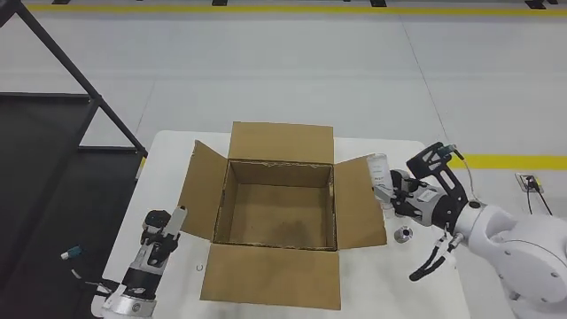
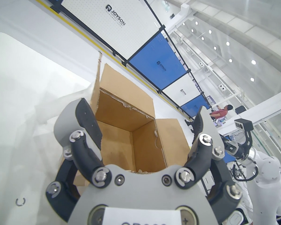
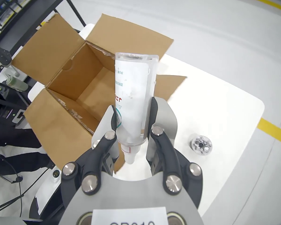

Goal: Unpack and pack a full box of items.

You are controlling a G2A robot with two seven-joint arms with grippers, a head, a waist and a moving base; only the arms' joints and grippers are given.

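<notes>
An open cardboard box (image 1: 280,215) with all flaps spread stands in the middle of the white table (image 1: 390,155); its inside looks bare. My right gripper (image 1: 387,188) hovers over the box's right flap, shut on a clear plastic bottle (image 3: 132,99) with a white label, the cap end toward the wrist. My left gripper (image 1: 168,223) is raised in the air by the box's left flap, open, nothing between its fingers (image 2: 87,120). From there the box (image 2: 131,127) is right ahead.
A small round metal part (image 1: 404,234) lies on the table right of the box, also seen as a metal disc (image 3: 201,144). A little C-shaped ring (image 1: 202,272) lies near the front flap. A black metal rack (image 1: 53,133) stands left of the table.
</notes>
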